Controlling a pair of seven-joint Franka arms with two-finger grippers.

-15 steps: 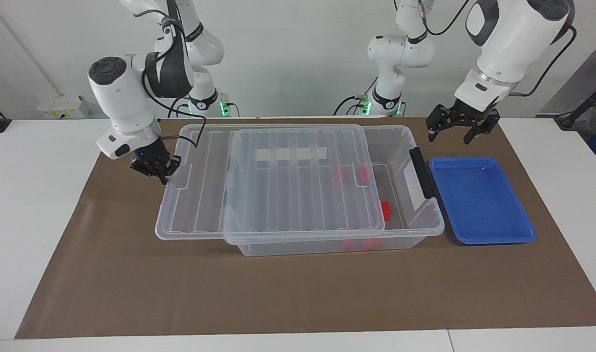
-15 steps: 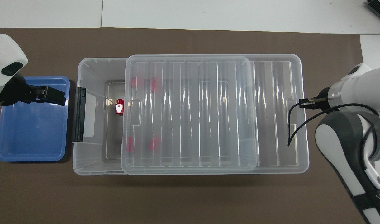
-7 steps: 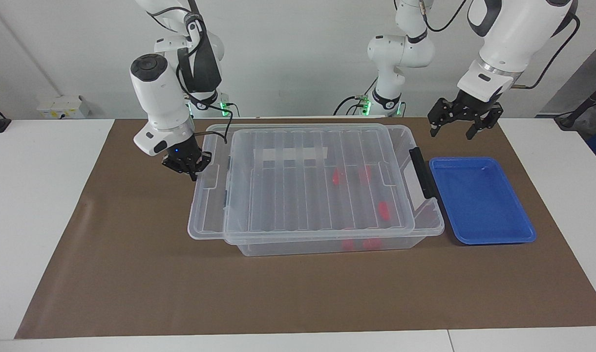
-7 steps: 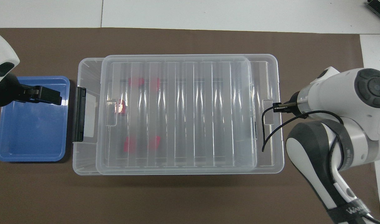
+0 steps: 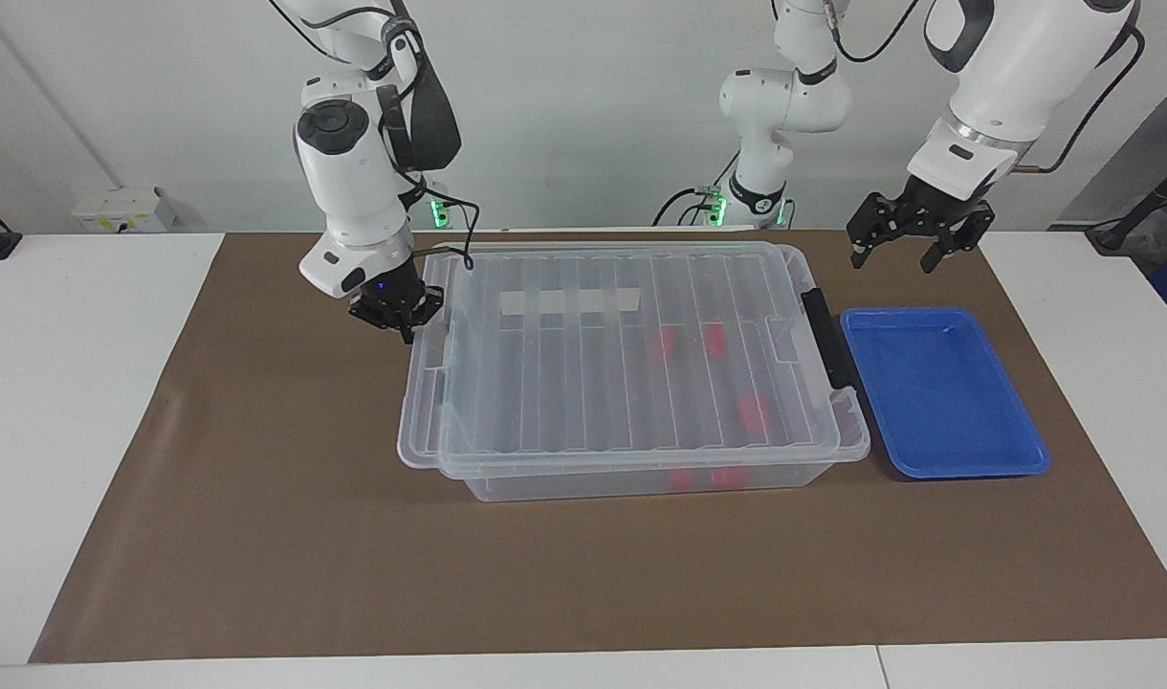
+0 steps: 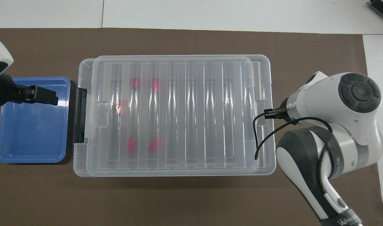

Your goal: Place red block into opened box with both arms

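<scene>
The box [image 5: 641,483] sits mid-table under its lid [image 5: 622,354], beside the blue tray [image 5: 942,392]. The right gripper [image 5: 404,321], fingers pressed together, pinches the lid's end tab. The left gripper [image 5: 913,251] hangs spread over the tray. The red blocks lie inside the box

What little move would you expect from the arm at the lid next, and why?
Probably the right gripper nudges the lid a bit further toward the black handle: the lid still overhangs the box at the right arm's end, while the open left gripper waits over the mat.
</scene>
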